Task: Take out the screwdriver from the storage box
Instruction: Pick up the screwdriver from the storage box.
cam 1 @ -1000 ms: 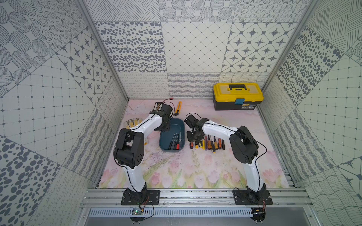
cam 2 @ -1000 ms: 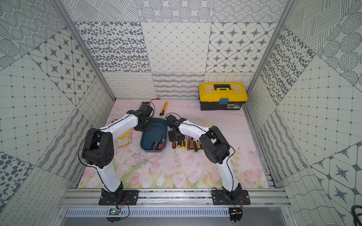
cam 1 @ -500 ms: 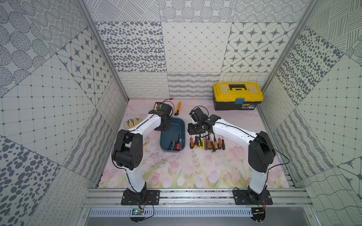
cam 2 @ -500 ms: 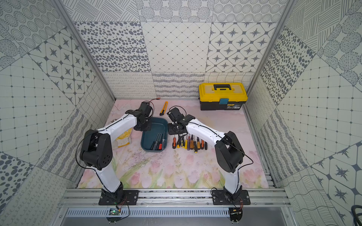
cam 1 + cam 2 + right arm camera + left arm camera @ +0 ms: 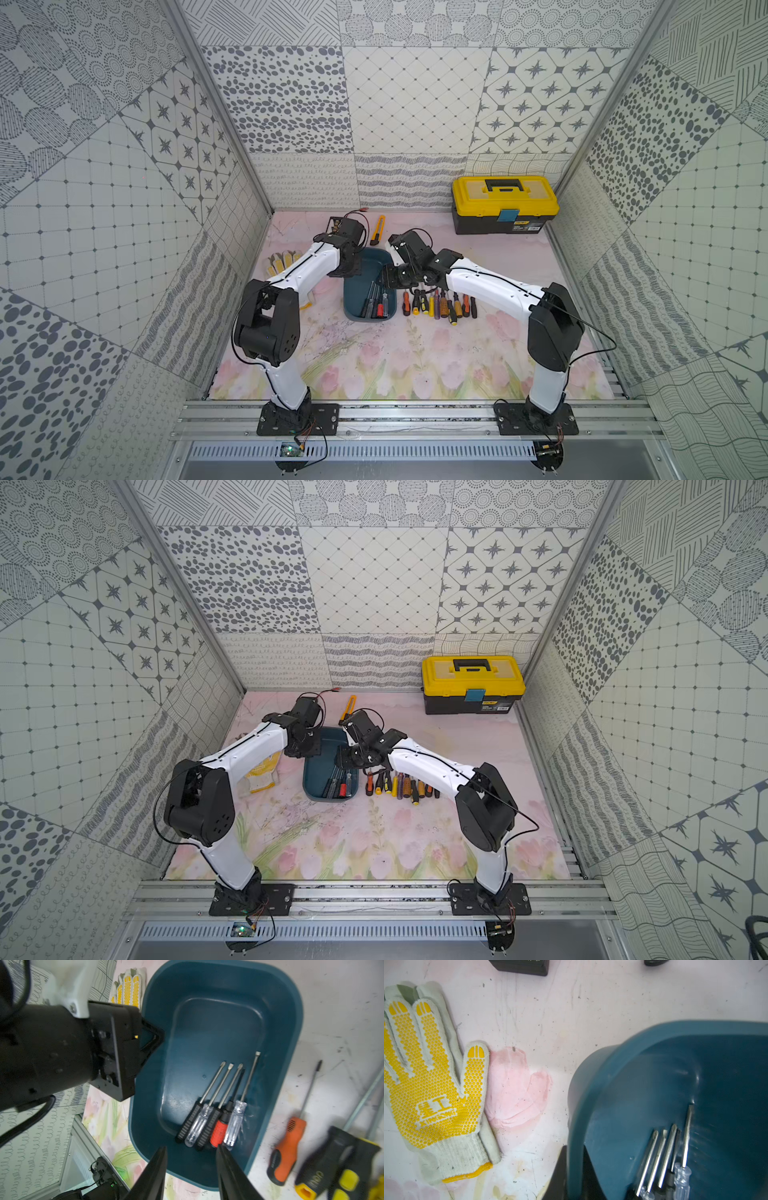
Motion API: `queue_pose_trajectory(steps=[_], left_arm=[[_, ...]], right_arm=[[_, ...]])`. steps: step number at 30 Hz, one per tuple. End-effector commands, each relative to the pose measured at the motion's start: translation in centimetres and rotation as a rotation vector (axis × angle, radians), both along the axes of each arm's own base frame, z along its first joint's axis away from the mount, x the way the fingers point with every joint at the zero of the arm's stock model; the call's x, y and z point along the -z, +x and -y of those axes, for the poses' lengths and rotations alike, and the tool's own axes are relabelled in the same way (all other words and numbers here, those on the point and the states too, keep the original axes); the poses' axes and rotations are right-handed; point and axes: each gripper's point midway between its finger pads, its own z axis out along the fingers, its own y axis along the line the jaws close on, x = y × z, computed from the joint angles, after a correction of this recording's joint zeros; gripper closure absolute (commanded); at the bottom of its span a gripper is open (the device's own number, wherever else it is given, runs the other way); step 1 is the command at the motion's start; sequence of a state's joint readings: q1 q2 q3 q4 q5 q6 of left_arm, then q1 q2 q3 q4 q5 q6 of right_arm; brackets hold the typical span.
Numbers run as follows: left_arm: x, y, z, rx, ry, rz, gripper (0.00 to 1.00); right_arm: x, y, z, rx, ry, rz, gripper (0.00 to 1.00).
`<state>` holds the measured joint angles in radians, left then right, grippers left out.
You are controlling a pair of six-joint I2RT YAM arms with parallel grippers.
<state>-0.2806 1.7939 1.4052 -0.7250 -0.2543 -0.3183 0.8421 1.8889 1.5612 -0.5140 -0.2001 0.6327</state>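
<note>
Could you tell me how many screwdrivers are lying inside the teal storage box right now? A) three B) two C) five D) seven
C: the right wrist view shows five screwdrivers side by side in the storage box: two black-handled, two clear-handled, one red-handled.

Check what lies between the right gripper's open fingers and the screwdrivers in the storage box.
Nothing: in the right wrist view the right gripper hangs empty well above the handles of the screwdrivers, with the handles themselves in plain view between the fingertips.
</note>
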Motion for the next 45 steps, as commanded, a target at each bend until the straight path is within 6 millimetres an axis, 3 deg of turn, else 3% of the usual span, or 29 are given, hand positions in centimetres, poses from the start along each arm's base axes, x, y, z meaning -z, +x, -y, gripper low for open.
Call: queue_pose_trajectory(steps=[1, 12, 24, 31, 40, 45], left_arm=[[-0.5, 0.0, 0.9, -0.015, -0.049, 0.019, 1.0], [-0.6, 0.2, 0.7, -0.023, -0.043, 0.03, 1.0], [-0.7, 0.2, 0.9, -0.021, -0.048, 0.03, 1.0], [-0.7, 0.2, 0.9, -0.018, -0.05, 0.028, 1.0], [-0.5, 0.2, 1.0, -0.019, -0.055, 0.022, 1.0], [-0.5, 0.2, 1.0, -0.02, -0.049, 0.021, 1.0]], right_arm=[[1.1, -0.3, -2.3, -0.018, 0.065, -0.054, 0.54], [4.8, -1.6, -5.2, -0.028, 0.079, -0.15, 0.52], [8.4, -1.6, -6.5, -0.025, 0.053, -0.215, 0.52], [9.5, -1.1, -7.7, -0.044, 0.053, -0.23, 0.53], [12.5, -1.4, -6.4, -0.026, -0.068, -0.264, 0.54], [13.8, -1.8, -5.3, -0.025, -0.158, -0.246, 0.6]])
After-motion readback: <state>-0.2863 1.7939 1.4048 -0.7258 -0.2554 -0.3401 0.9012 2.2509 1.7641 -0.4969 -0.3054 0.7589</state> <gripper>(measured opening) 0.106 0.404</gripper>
